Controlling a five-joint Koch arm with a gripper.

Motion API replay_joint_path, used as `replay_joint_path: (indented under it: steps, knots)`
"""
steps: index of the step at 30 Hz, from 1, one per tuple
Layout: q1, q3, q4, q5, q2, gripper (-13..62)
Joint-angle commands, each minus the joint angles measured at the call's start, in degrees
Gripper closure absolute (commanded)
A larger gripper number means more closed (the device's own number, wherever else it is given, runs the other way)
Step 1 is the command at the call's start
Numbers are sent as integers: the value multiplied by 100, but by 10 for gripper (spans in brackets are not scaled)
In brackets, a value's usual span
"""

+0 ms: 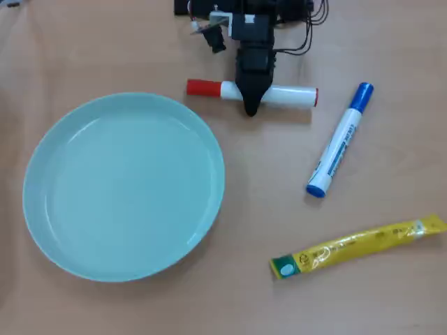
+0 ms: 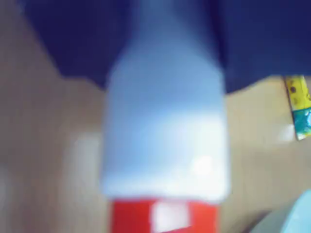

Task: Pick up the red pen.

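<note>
In the overhead view, the red pen [image 1: 286, 95] was held in the gripper just above the wooden table [image 1: 391, 293], just beyond the upper right rim of the pale green plate [image 1: 42, 209], its red cap pointing toward the left of the picture and a thin red ring at the other end. The black gripper [image 1: 251, 106] stood directly over the pen's middle, hiding that part of the barrel, with its tip reaching past the pen toward the plate; only one dark tip showed, but the jaws were closed on the pen. To the right of the plate, well clear of it, a blue marker [image 1: 340, 142] lay at a slant, and a yellow sachet [image 1: 356, 246] lay below that marker. The wrist view showed none of that layout: the white barrel of the pen [image 2: 165, 131] filled the middle, badly blurred, with the red cap at the bottom edge. Dark blue shapes flanked the barrel above, too blurred to name. A corner of the sachet [image 2: 299, 104] and the plate's rim [image 2: 296, 218] showed at the right edge.
</note>
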Motion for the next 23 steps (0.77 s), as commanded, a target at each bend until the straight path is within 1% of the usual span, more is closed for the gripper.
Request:
replay_joint_path:
  steps: [1,23]
  knots:
    - [44,193,0,-97,562,548]
    - [26,185,62,-79,562,548]
